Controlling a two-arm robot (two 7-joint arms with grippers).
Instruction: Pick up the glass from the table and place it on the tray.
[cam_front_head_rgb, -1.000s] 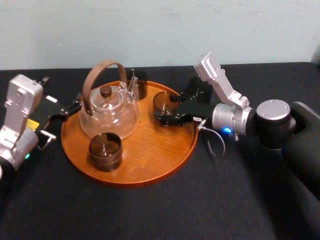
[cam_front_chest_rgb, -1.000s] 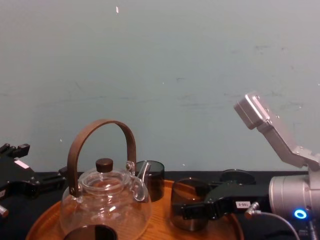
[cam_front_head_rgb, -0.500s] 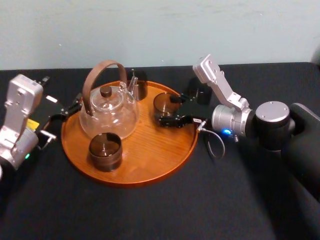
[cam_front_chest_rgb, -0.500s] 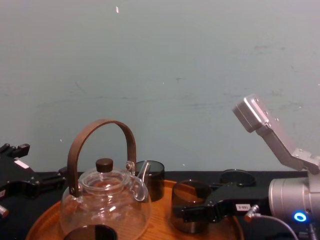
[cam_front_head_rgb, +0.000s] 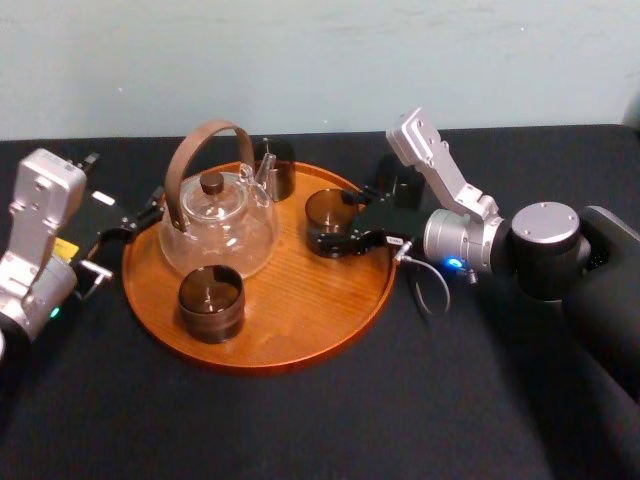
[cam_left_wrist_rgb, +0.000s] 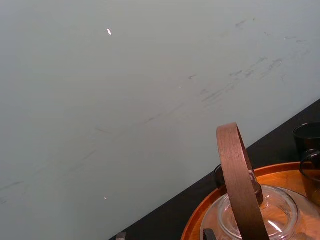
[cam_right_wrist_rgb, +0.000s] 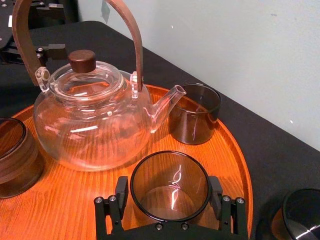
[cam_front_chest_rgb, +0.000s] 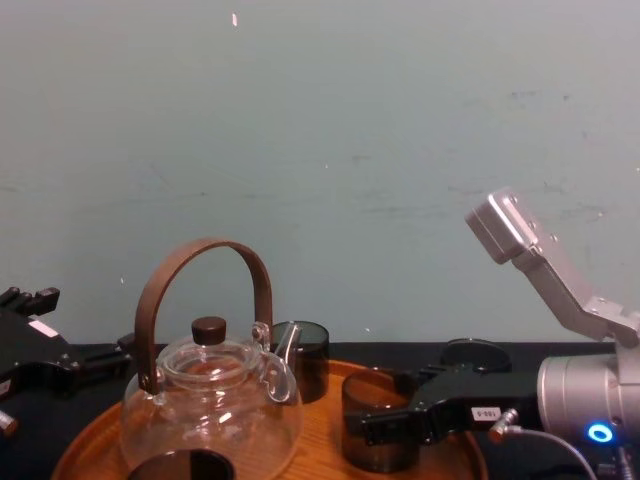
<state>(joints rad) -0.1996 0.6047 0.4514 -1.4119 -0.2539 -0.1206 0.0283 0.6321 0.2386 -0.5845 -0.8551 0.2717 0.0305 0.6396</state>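
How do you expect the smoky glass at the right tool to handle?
The smoky glass, between the right tool's open fingers, is probably rigid but fragile, being thin-walled. Its glossy sides may slip. Being squat, it likely won't tip on the tray. The left tool idles beside it.

Opens right gripper (cam_front_head_rgb: 331, 221) around the glass (cam_front_head_rgb: 325, 208) over the tray's (cam_front_head_rgb: 300, 305) right side; parks left gripper (cam_front_head_rgb: 135, 222) beside its left rim.

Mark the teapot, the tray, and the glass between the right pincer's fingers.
teapot (cam_front_head_rgb: 216, 238), head view, on its clear glass belly.
tray (cam_front_head_rgb: 300, 305), head view, on the bare wood of its floor.
glass (cam_right_wrist_rgb: 170, 186), right wrist view, on its inside, seen through the open mouth.
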